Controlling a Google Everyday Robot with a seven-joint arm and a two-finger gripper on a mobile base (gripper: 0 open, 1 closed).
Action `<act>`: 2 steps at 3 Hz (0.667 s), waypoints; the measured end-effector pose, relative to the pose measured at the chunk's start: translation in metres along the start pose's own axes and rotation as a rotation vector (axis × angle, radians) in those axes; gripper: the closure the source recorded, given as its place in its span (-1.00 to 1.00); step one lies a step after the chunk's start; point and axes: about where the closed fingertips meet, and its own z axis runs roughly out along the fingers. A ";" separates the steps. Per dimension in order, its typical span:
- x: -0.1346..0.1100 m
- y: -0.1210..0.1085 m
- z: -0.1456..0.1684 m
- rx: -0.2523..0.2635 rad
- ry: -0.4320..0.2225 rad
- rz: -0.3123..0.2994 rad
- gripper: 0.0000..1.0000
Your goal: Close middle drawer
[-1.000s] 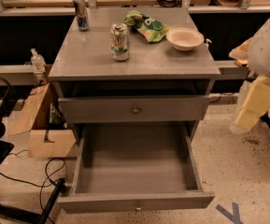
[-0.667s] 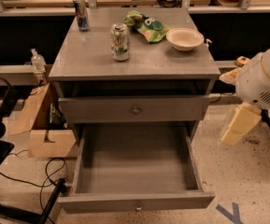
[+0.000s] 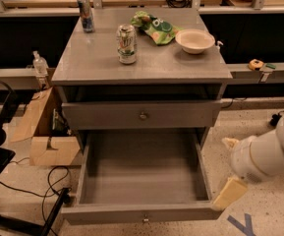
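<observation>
The middle drawer [image 3: 141,168] stands pulled far out of the grey cabinet [image 3: 102,63], its box empty. It is a stiff wooden box and probably light, so it should slide in under a steady push. Press flat on the front near the knob [image 3: 145,219] — a shove at one corner may rack it. The gripper [image 3: 229,191] hangs just beside the front right corner — wide open.
</observation>
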 end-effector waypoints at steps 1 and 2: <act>0.036 0.035 0.057 0.062 0.012 0.084 -1.00; 0.034 0.033 0.055 0.065 0.010 0.082 -1.00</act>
